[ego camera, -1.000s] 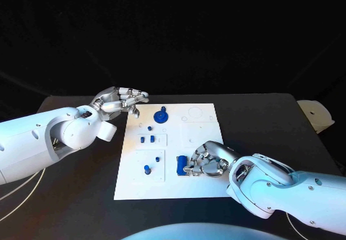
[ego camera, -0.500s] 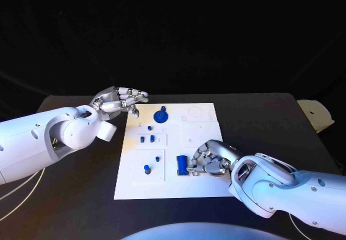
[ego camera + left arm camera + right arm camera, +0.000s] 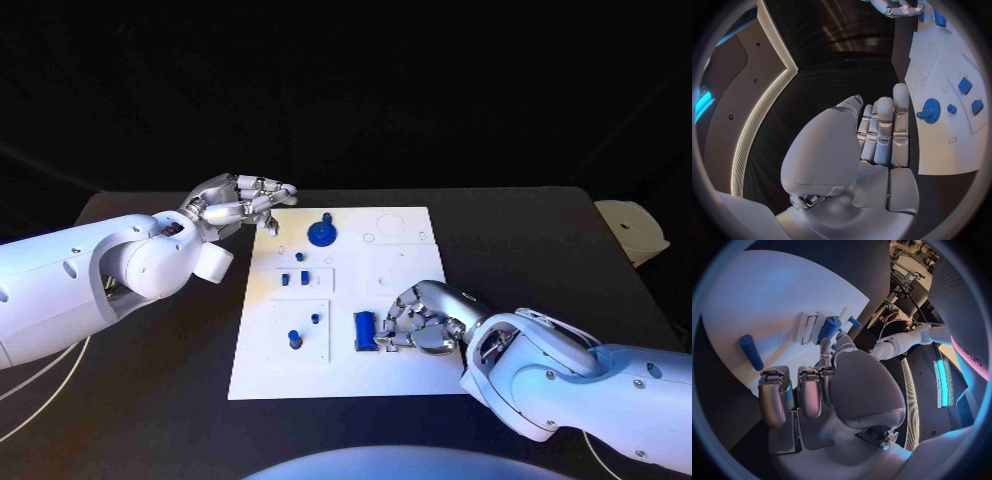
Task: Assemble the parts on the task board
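The right hand (image 3: 421, 322) lies low over the near right part of the task board (image 3: 404, 262), fingers curled toward a blue block (image 3: 365, 330) standing just beside them. In the right wrist view the fingers (image 3: 811, 390) are bent inward with a blue piece (image 3: 829, 329) at their tips; whether this piece is pinched or merely touched cannot be told, so the state of this hand is not established.

The left hand (image 3: 241, 203) hovers at the far left corner of the board, over the black desk (image 3: 534, 240). Its fingers (image 3: 892, 125) lie together, lightly bent, and nothing is in them: it grasps nothing, though whether it counts as released or clenched is unclear.

On the board, a blue gear-shaped part (image 3: 323, 234) sits near the far edge. Two small blue pieces (image 3: 294, 277) occupy the middle-left recess, and two more small blue pieces (image 3: 296, 339) the near-left one. In the right wrist view a blue cylinder (image 3: 751, 352) lies loose on the white plate, apart from the hand.

Assessment: the step in hand appears to be the right hand securing or seating the blue block at the near middle of the board. The next move calls for a confirmed grip, then a square alignment with the intended seat before pressing down. Several parts remain unassembled; the task looks to be at an early to middle stage.
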